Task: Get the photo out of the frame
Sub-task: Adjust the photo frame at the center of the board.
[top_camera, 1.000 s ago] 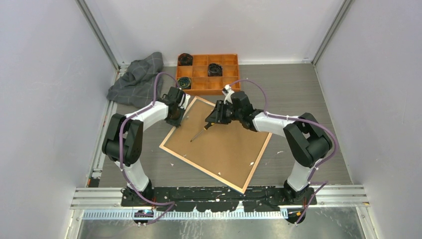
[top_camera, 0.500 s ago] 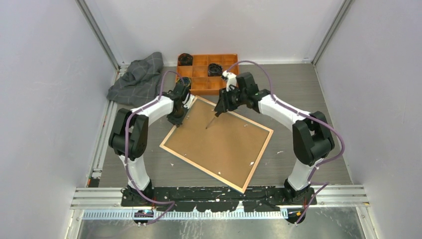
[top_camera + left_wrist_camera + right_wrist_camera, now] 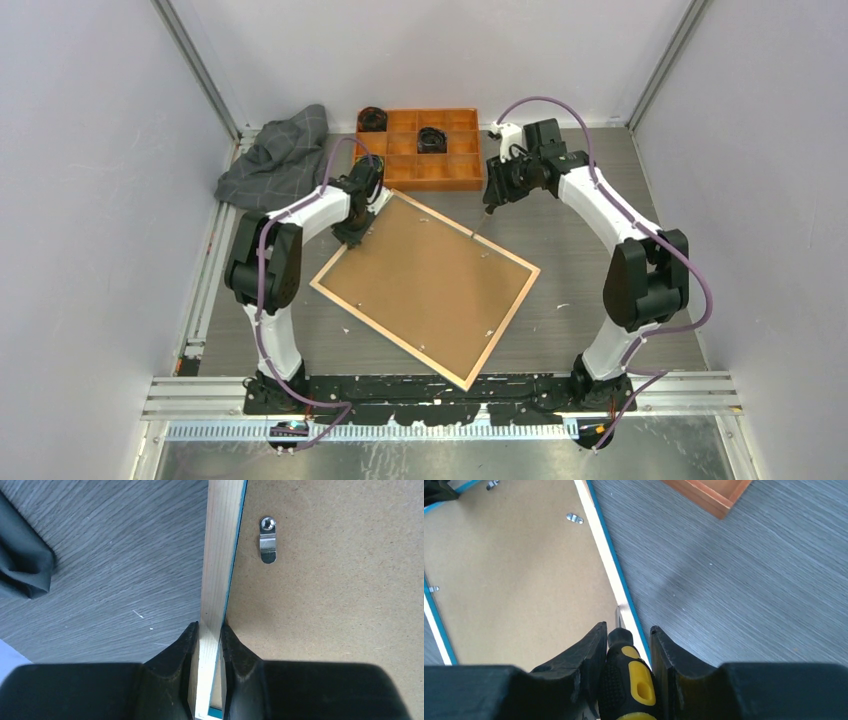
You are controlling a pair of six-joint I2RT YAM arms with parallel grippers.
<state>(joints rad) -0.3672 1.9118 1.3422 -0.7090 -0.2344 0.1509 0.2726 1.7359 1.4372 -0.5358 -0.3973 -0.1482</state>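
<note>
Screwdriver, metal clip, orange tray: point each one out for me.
screwdriver [image 3: 626,680], right wrist view, on its black-and-yellow handle.
metal clip [image 3: 268,540], left wrist view, on the clip's middle.
orange tray [image 3: 440,182], top external view, on its near wall.

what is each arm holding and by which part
The left gripper has its jaws pinching the frame by its light wood rim. The right gripper has its jaws around a screwdriver, held by its black-and-yellow handle.
</note>
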